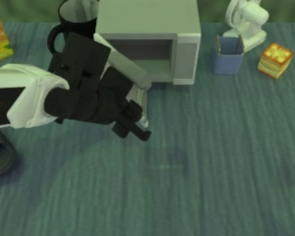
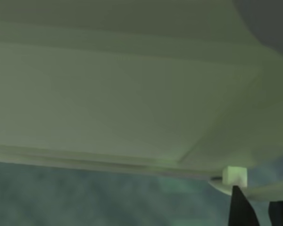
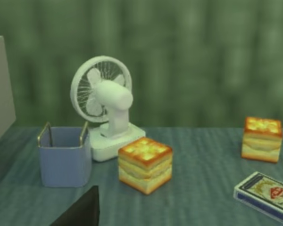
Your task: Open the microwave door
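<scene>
The microwave (image 1: 152,24) sits at the table's (image 1: 211,162) back edge, left of centre. Its door (image 1: 130,66) stands swung out, the cavity showing. My left gripper (image 1: 137,125) is at the door's free edge; I cannot tell its finger spread or hold. My right arm is out of the top view.

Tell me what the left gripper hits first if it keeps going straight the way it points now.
Likely the open microwave door: the left gripper points toward it. Depth is unclear.
</scene>
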You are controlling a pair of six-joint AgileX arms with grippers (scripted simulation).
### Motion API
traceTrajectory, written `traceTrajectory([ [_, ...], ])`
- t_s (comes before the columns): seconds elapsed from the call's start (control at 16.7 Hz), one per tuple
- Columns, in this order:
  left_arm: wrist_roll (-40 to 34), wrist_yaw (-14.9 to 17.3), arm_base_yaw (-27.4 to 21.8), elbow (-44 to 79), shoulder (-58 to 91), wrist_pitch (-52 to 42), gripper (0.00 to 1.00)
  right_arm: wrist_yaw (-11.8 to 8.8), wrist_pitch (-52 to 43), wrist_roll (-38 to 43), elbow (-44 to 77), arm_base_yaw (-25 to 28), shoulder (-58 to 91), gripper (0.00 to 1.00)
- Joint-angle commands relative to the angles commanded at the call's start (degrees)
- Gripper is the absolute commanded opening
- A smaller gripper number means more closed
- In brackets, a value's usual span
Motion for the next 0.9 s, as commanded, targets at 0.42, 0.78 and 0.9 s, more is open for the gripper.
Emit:
traceTrajectory([
  [0.42, 3.42, 2.02, 1.82, -0.48, -0.71, -0.74, 0.0, 0.0, 0.0, 0.0, 0.0, 0.0, 0.0, 1.0],
  [0.78, 3.42, 2.02, 1.82, -0.48, -0.71, -0.74, 0.0, 0.0, 0.0, 0.0, 0.0, 0.0, 0.0, 1.0],
  [0.9, 3.42, 2.02, 1.82, -0.48, -0.71, -0.74, 0.0, 0.0, 0.0, 0.0, 0.0, 0.0, 0.0, 1.0],
])
